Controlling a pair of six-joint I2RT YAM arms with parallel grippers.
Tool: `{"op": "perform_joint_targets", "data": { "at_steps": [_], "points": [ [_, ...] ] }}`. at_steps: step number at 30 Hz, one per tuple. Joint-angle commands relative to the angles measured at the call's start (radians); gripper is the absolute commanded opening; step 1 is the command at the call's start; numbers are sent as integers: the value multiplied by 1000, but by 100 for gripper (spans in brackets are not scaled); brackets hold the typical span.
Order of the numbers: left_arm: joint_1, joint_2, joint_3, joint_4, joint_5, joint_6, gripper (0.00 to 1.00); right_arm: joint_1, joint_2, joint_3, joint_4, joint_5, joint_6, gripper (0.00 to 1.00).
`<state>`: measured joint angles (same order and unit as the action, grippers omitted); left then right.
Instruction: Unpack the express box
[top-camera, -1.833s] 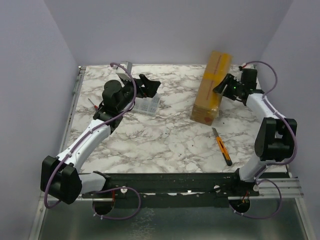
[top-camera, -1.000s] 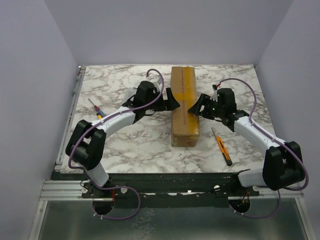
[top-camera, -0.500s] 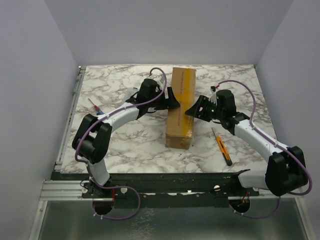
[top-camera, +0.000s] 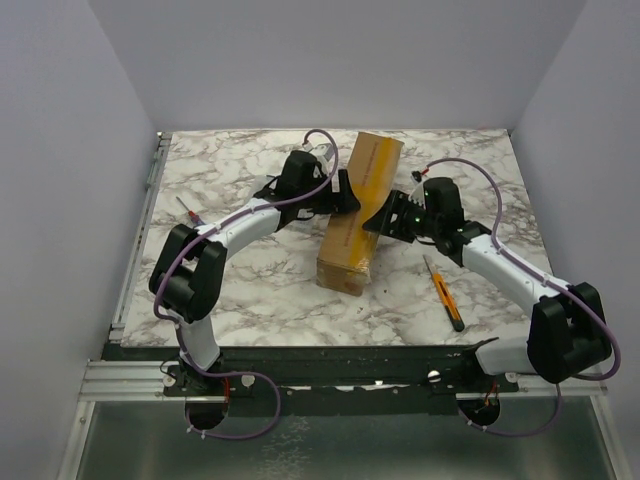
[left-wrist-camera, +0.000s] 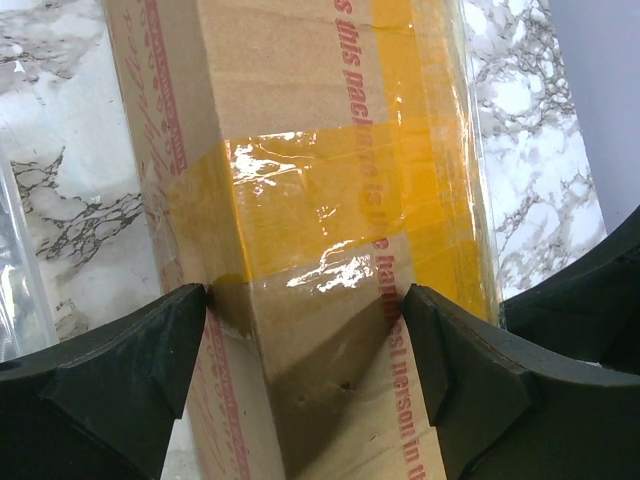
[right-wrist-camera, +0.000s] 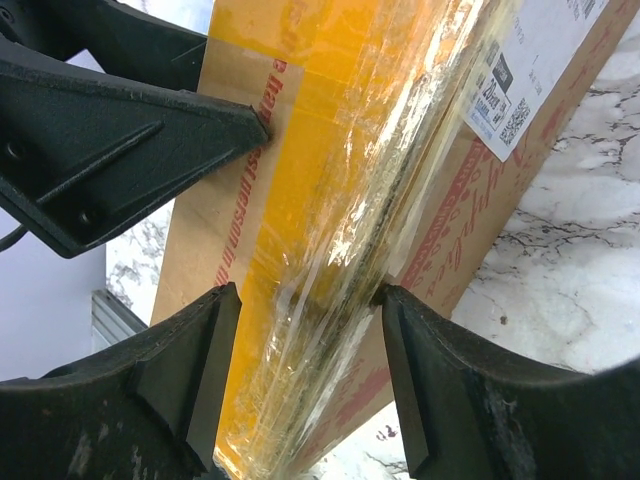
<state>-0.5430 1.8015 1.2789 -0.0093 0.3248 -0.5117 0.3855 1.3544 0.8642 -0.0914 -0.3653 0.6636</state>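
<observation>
The express box (top-camera: 358, 212), a long brown carton with yellow-tan tape and red print, lies diagonally at the table's middle, its near end swung left. My left gripper (top-camera: 344, 200) is at its left side and my right gripper (top-camera: 377, 221) at its right side, facing each other. In the left wrist view the gripper (left-wrist-camera: 305, 300) has both fingers pressed against the box (left-wrist-camera: 300, 130) across a long edge. In the right wrist view the gripper (right-wrist-camera: 310, 300) clamps the taped edge of the box (right-wrist-camera: 330, 180). A white shipping label (right-wrist-camera: 545, 50) shows on one face.
An orange and black utility knife (top-camera: 446, 293) lies right of the box near the right arm. A red-handled screwdriver (top-camera: 191, 215) lies at the left. A clear plastic case edge (left-wrist-camera: 14, 290) shows left of the box. Walls enclose the table on three sides.
The box came from the back right to the middle, held between both grippers. Over the last second its near end has swung left, so it now lies diagonally.
</observation>
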Motion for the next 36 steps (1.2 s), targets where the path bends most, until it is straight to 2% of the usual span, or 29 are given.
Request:
{"op": "perform_joint_targets", "data": {
  "at_steps": [1, 3, 7, 10, 13, 15, 19, 23, 26, 36],
  "points": [
    [-14, 20, 35, -55, 39, 50, 89, 13, 15, 53, 32, 26, -39, 68],
    [-12, 12, 46, -67, 33, 63, 97, 13, 46, 76, 26, 6, -29, 68],
    [11, -44, 115, -222, -117, 169, 99, 12, 81, 105, 49, -51, 8, 70],
    [24, -139, 110, -271, -271, 250, 99, 9, 30, 139, -77, 93, -57, 83],
    [24, -243, 85, -285, -367, 298, 99, -3, -63, 165, -210, 266, -169, 98],
    [25, -297, 76, -280, -393, 299, 99, -23, -130, 156, -246, 331, -216, 100],
    [24, -357, 60, -257, -379, 276, 99, -112, -174, 112, -348, 490, -143, 100],
    [23, -360, 54, -241, -331, 253, 99, -255, -92, 64, -520, 477, -22, 100],
    [23, -350, 57, -241, -285, 235, 99, -258, -5, 90, -634, 534, -7, 100],
    [13, -322, 55, -232, -226, 213, 99, -258, 46, -10, -639, 473, -80, 100]
  ]
}}
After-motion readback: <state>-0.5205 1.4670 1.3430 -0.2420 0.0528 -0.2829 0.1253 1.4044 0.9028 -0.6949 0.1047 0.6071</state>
